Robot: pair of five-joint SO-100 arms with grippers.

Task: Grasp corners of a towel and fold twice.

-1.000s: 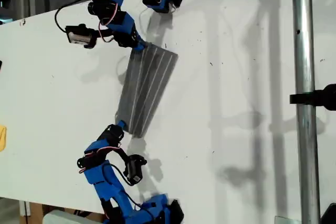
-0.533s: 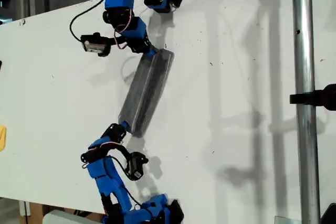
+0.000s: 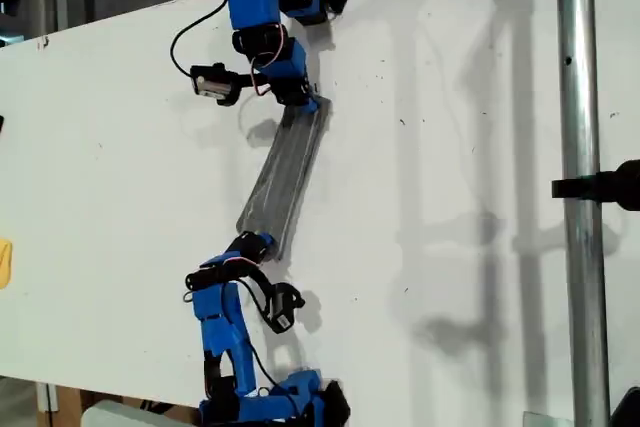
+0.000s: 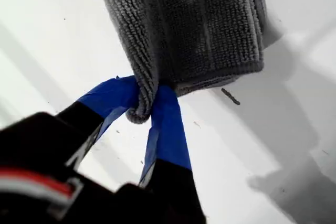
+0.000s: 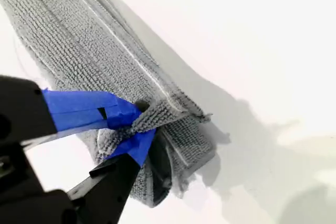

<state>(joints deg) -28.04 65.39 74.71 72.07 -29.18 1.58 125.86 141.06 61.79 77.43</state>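
My first gripper (image 4: 147,103) has its jaws clamped on a small bunched corner (image 4: 137,109) of the towel (image 4: 199,19). The bite is shallow, and the rest of that end hangs free. My second gripper (image 5: 134,129) is pinched on a tuft at the other end (image 5: 157,111), and the layers beneath look loose and not caught.

Risks:
- A corner could slip out if the arms pull apart, since both grips are thin.
- The uncaught layers could splay and leave the fold crooked.

Only the exterior view shows the whole picture. The towel (image 3: 285,172) is a narrow folded strip spanning diagonally between the two arms over the table (image 3: 450,147). It can't resolve bite depth — only the wrist views do. I can't match first and second to the arms there.
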